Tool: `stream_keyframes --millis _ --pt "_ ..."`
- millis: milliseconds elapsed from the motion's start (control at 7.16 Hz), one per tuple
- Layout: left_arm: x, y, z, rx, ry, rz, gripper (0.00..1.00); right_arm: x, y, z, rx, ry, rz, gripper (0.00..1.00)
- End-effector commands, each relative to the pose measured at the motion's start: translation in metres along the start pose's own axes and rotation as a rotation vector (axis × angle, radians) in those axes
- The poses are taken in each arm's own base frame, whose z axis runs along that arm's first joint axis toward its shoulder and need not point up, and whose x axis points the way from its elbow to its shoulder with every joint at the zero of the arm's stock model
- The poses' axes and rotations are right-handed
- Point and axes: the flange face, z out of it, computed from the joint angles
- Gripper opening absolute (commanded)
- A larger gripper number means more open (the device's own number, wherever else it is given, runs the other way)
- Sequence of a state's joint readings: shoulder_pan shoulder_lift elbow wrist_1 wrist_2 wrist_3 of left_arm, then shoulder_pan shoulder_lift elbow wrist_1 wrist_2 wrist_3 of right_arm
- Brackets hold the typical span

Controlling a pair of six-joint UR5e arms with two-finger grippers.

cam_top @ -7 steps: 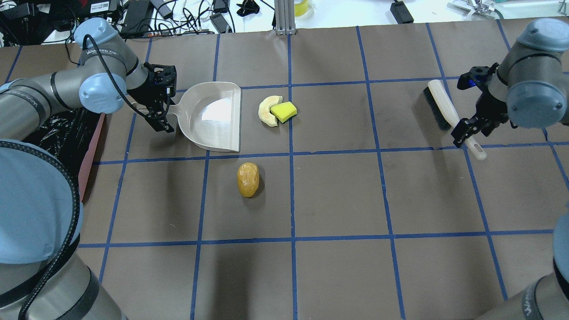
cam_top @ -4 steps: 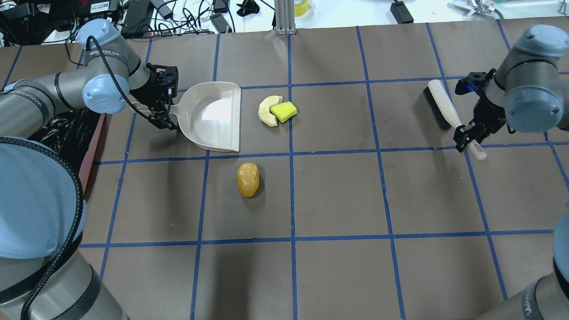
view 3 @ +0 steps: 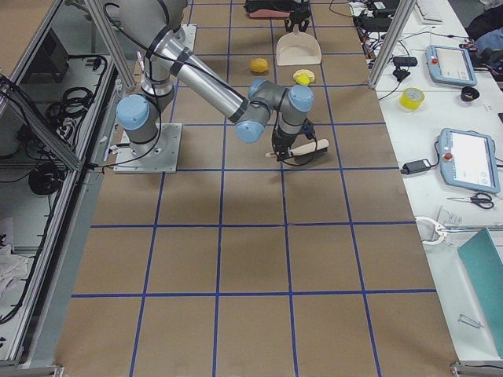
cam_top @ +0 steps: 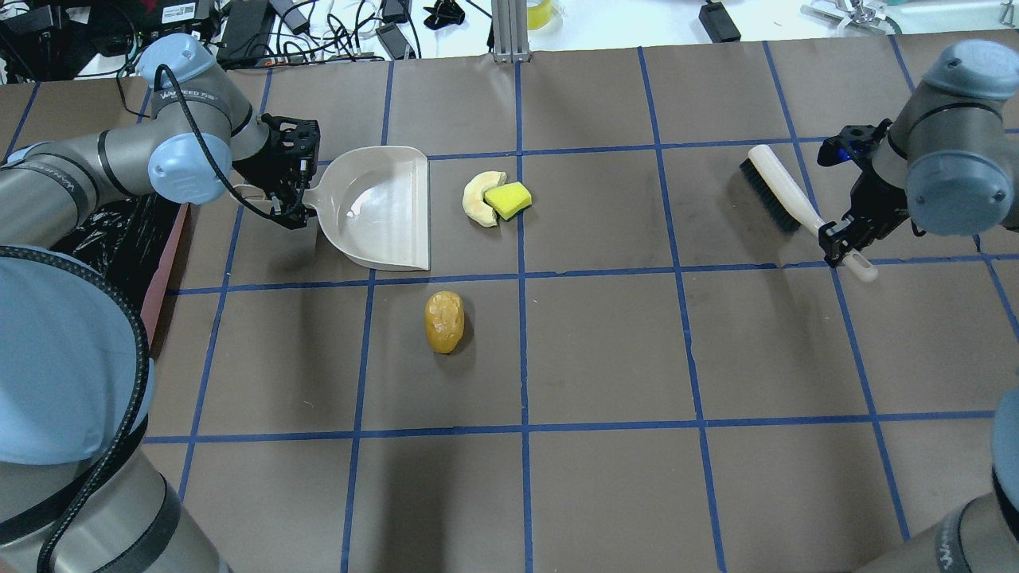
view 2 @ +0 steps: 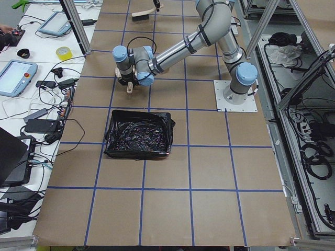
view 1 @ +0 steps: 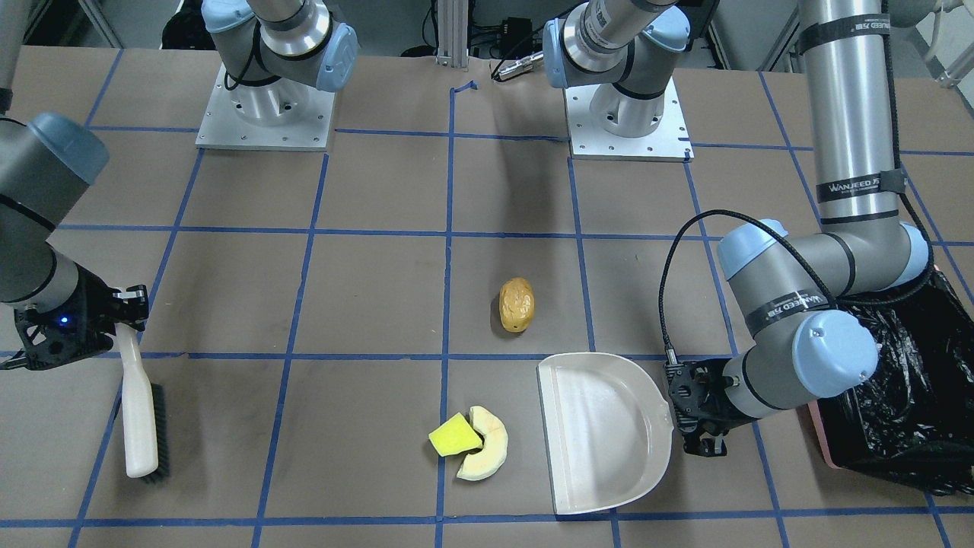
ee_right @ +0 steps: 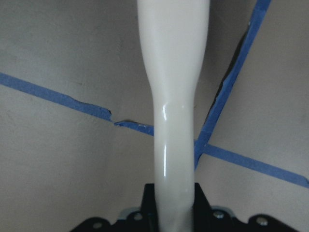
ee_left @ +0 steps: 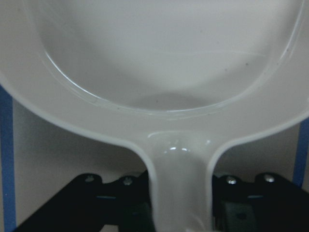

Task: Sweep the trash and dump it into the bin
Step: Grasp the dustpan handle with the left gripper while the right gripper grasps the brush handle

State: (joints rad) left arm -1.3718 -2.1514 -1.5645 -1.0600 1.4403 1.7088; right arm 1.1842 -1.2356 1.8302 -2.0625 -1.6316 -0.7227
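dustpan (cam_top: pixel 382 208) mouth faces the sponge (cam_top: pixel 509 199) and slice (cam_top: pixel 478 200).
your left fingers (ee_left: pixel 229 205) clamp it, right fingers (cam_top: pixel 837 235) clamp the brush (cam_top: pixel 776 191); a black bag (view 2: pixel 138 137) lines the bin (cam_top: pixel 165 267).

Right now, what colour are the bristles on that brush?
Black bristles on a cream brush; the front-facing view shows them best.

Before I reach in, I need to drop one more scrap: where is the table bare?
Bare: the wide stretch between the sponge and the brush, and the rows nearer the robot than the potato. Crowded: dustpan, slice and sponge sit close, with the left gripper and bin alongside.
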Motion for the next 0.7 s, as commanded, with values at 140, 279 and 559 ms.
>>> stream_keyframes --millis 140,279,559 --pt "0.002 -0.001 -0.002 -0.003 0.000 0.035 0.00 -0.009 -0.009 -0.050 0.045 0.013 0.206 0.00" --pt "0.002 -0.001 0.000 -0.001 0.003 0.038 0.00 -0.034 -0.019 -0.051 0.050 -0.010 0.247 0.00" --pt "0.002 -0.001 0.000 -0.001 0.003 0.035 0.00 -0.130 -0.053 -0.051 0.053 -0.004 0.297 0.00"
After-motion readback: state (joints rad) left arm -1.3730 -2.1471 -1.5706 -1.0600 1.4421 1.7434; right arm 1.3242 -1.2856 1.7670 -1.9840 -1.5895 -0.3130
